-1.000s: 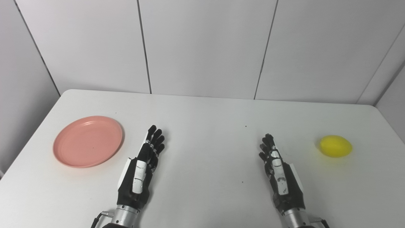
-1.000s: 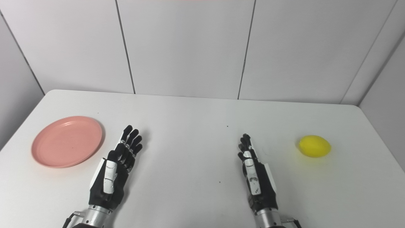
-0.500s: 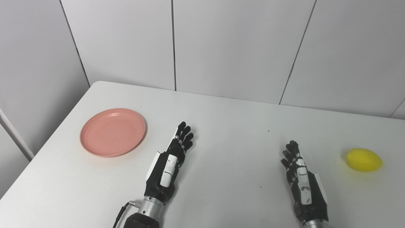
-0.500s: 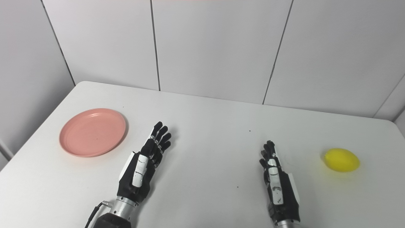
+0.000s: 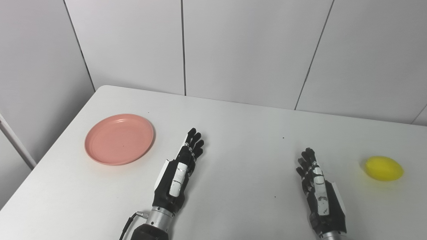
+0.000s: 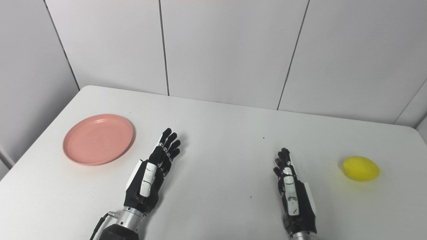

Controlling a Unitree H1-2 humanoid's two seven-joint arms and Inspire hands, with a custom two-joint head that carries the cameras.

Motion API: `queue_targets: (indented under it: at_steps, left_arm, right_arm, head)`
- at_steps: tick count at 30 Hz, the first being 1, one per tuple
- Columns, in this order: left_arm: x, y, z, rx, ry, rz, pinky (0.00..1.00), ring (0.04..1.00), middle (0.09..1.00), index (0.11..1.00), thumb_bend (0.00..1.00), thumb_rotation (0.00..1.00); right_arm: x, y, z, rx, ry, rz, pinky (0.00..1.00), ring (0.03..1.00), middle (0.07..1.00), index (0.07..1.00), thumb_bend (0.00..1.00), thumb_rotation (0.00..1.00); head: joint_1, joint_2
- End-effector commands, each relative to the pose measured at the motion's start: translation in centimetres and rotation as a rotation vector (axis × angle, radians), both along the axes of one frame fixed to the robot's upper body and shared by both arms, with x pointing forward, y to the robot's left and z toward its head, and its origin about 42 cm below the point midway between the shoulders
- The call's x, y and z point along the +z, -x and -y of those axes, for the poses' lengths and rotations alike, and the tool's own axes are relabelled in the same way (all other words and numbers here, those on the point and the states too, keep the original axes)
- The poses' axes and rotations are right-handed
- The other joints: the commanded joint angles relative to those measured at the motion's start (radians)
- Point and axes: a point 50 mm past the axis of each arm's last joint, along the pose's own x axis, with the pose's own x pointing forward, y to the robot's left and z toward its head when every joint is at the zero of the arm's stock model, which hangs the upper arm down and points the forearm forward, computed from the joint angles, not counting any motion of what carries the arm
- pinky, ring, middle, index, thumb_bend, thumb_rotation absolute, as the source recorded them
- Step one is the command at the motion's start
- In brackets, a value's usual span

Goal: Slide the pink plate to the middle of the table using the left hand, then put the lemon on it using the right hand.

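Observation:
A round pink plate lies on the left part of the white table, with nothing on it. A yellow lemon rests far to the right. My left hand is stretched out flat and open over the table, a short way right of the plate and apart from it. My right hand is also open, fingers extended, well left of the lemon and holding nothing.
Grey panelled walls stand close behind the table and along its left side. The table's rounded far-left corner is just beyond the plate. A few small dark specks dot the tabletop.
The whole picture shifted between one second ago and half a second ago, so the camera turned left. Since then nothing has moved; both hands, plate and lemon stay put.

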Motion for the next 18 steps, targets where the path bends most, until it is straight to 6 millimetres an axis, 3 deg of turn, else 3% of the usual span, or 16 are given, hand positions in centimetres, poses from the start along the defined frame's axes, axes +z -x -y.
queue_targets:
  at_steps: [1, 18]
  left_arm:
    - [-2.6, 1.1, -0.1, 0.001, -0.009, -0.094, 0.99, 0.989, 1.0, 1.0, 0.71, 0.95]
    - [1.9, -1.1, -1.4, 0.005, -0.069, 0.015, 0.96, 0.971, 0.985, 0.979, 0.79, 0.92]
  right_arm:
    - [0.0, 0.1, 0.1, 0.001, -0.002, 0.018, 1.0, 1.0, 1.0, 1.0, 0.71, 1.0]
    - [-0.5, -0.1, 0.1, 0.009, -0.004, 0.01, 1.0, 1.0, 1.0, 1.0, 0.72, 1.0]
  head:
    - [0.003, 0.0]
    - [0.021, -0.013]
